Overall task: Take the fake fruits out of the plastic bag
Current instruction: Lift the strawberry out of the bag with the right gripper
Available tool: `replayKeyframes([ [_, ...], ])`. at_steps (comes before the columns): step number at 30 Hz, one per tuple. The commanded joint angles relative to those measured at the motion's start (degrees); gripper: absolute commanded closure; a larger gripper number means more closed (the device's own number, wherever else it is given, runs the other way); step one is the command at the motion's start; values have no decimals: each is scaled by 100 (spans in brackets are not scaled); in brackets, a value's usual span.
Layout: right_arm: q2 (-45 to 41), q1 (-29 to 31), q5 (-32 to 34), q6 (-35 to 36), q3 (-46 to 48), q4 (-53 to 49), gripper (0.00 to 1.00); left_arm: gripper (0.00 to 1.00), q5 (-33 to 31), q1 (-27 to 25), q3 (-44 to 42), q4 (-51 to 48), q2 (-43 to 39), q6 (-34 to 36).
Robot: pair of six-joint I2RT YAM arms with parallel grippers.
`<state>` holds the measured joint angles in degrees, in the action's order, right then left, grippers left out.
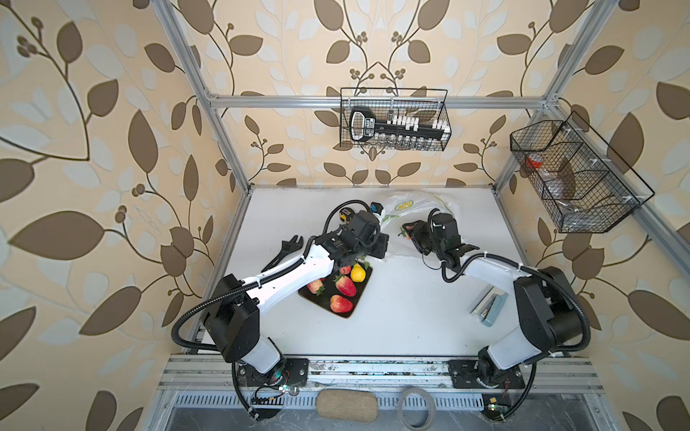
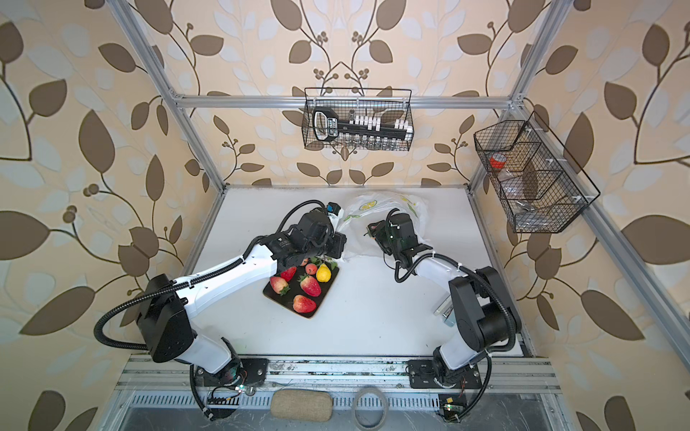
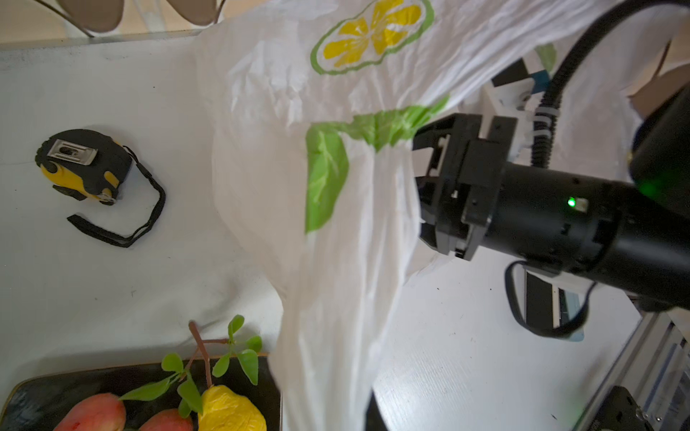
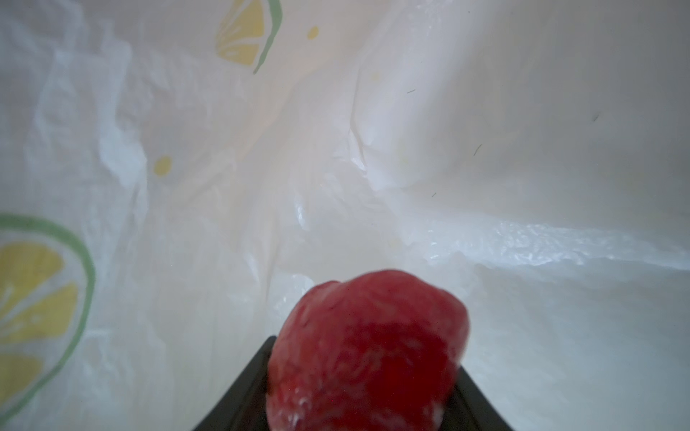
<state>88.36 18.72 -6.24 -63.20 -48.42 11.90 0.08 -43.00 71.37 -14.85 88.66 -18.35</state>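
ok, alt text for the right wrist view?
A blurred red strawberry, close up, is gripped by the right tool, whose dark fingers show at both sides. Behind it the crinkly white plastic bag fills the frame, printed with yellow lemon slices rimmed in green.

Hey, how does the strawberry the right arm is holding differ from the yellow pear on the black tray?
Colour: the strawberry is deep red; the pear is yellow with a leafy stem. State: the strawberry is clamped between the jaws of the right gripper; the pear lies free. Place: the strawberry is at the opening of the bag; the pear rests on the tray among other fruit. Both are toy fruits.
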Motion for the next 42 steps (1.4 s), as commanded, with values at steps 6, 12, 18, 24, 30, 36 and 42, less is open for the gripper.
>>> replayKeyframes([
  [6,-787,-47,107,1539,362,-547,54,100,394,117,346,246,251,-89],
  [12,-1247,-226,-118,1944,529,-763,54,100,464,152,547,272,528,-81],
  [18,-1622,-290,-424,2187,615,-992,53,100,587,160,732,288,802,-93],
  [24,-2056,-294,-928,2659,813,-1232,53,100,638,159,839,320,980,-124],
  [30,-2586,-305,-1625,3388,1132,-1307,54,100,700,161,856,360,1027,-138],
  [36,-2924,-307,-2335,4171,1266,-1384,54,100,775,168,941,313,1110,-163],
  [42,-3061,-299,-2556,4692,1217,-1715,54,80,647,169,990,171,1012,-219],
])
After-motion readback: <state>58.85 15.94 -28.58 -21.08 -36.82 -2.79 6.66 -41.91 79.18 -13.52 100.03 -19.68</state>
